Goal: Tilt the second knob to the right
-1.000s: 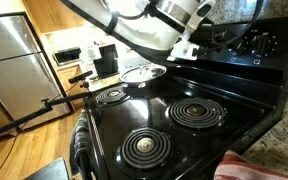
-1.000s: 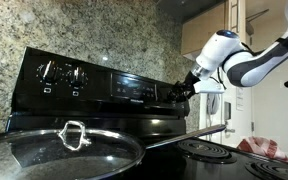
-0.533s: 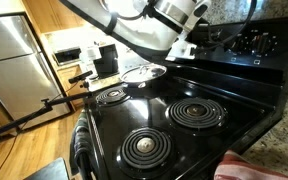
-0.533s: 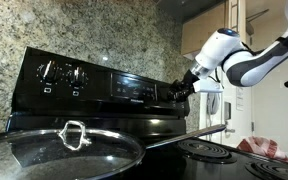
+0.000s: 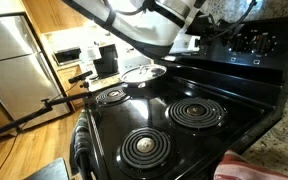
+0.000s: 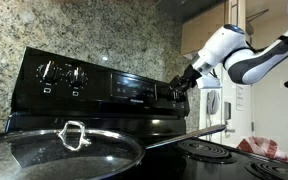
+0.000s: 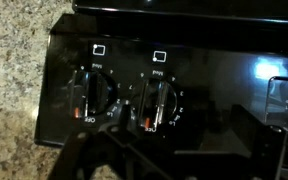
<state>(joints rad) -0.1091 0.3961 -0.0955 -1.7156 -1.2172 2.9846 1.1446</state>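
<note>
The black stove's back panel fills the wrist view. It carries two knobs with red marks: one knob on the left and the second knob beside it. My gripper shows as dark fingers along the bottom edge, spread apart and empty, just short of the second knob and not touching it. In an exterior view the gripper hovers at the panel's knobs. It also shows at the panel in an exterior view.
Another knob pair sits at the panel's other end, also seen in an exterior view. A pan lid lies close to the camera. Coil burners cover the cooktop. A granite backsplash rises behind, and a red cloth lies at the edge.
The arm has lifted slightly and its wrist has tilted toward the panel. The gripper stays near the same knobs, and the knobs look unchanged.
</note>
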